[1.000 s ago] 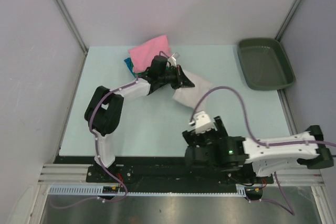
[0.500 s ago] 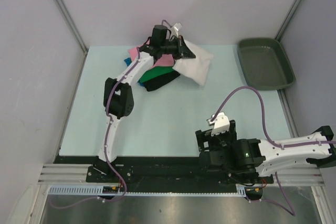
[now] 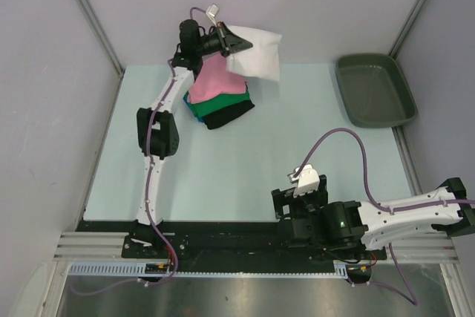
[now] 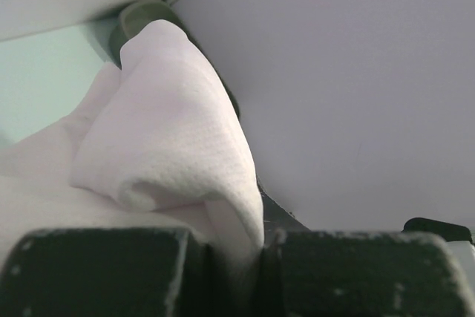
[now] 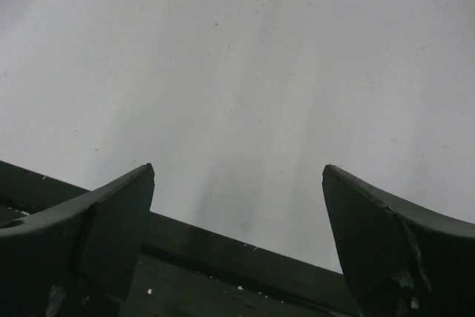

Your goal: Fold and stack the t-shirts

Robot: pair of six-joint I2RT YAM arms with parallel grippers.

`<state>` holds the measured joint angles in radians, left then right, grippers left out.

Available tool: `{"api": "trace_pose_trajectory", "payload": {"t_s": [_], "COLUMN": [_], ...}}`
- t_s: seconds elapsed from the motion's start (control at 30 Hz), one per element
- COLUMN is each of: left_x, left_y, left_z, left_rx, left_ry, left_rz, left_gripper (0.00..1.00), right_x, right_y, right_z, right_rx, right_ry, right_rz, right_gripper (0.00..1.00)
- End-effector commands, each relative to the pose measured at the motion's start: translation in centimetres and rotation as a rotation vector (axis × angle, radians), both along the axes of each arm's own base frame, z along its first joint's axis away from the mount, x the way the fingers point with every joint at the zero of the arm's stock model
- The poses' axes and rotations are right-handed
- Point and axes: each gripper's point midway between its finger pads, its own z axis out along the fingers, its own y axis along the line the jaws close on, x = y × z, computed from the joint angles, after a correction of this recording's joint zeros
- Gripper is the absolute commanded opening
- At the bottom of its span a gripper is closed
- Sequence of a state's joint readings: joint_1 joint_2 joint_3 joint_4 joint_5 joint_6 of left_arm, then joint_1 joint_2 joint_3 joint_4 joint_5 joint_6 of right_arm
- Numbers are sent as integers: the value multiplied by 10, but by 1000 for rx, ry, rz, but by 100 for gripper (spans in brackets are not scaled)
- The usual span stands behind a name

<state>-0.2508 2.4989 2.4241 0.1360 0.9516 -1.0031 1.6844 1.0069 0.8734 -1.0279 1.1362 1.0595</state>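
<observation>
My left gripper (image 3: 227,39) reaches out at the far back of the table, shut on a fold of the white t-shirt (image 3: 256,53). The shirt hangs folded in the air, above and just right of the pile. In the left wrist view the white cloth (image 4: 171,131) bulges out from between the dark fingers (image 4: 104,272) of the gripper (image 4: 230,257). The pile has a pink t-shirt (image 3: 215,82) on top, a green one (image 3: 195,109) and a black one (image 3: 228,115) beneath. My right gripper (image 3: 284,200) hangs in the air near the front edge, open and empty (image 5: 237,172).
A dark grey-green tray (image 3: 375,94) stands empty at the back right, and its edge (image 4: 141,16) shows behind the cloth in the left wrist view. Grey walls close off the back and sides. The right arm's cable (image 3: 349,146) loops above the table.
The left arm has stretched out and carried the white t-shirt from the table right of the pile up and back over it. The right arm has barely moved.
</observation>
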Motion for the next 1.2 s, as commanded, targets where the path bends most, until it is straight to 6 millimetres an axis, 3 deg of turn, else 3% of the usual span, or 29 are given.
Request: {"api": "trace_pose_trajectory", "payload": {"t_s": [0.0,0.13,0.2,0.33,0.43,0.5,0.53,0.6,0.73,0.83,0.97,1.17], "left_x": [6,16,24,25,10,-14,-24,-37,-61,-68,-70,-66], "left_y": [54,82,96,105,95,77,72,57,60,72,97,125], "left_z": [46,50,48,31,9,1,-11,-33,-77,-97,-105,-88], "left_rx": [-72,-93,-105,-115,-115,-65,-38,26,50,40,38,49], "left_ry": [-112,-118,-126,-115,-94,-125,-64,-104,-16,41,68,45], "left_rz": [10,55,82,57,-27,-130,-157,-191,-160,-130,-73,-30], "left_gripper": [7,9,3,3,0,0,0,1,1,0,0,0], "right_x": [-1,-3,-4,-6,-8,-9,-10,-11,-14,-17,-21,-23], "right_y": [15,26,29,33,38,44,46,50,58,61,59,61], "right_z": [5,5,3,0,-2,-2,-3,-3,-1,3,6,8], "right_rx": [72,54,57,52,40,35,34,35,33,64,71,74], "right_ry": [-26,-33,-28,-20,-20,-21,-16,-17,-10,2,3,-1], "right_rz": [-7,22,27,36,49,71,77,86,125,139,153,170], "right_gripper": [100,100,100,100,100,100,100,100,100,100,100,100]}}
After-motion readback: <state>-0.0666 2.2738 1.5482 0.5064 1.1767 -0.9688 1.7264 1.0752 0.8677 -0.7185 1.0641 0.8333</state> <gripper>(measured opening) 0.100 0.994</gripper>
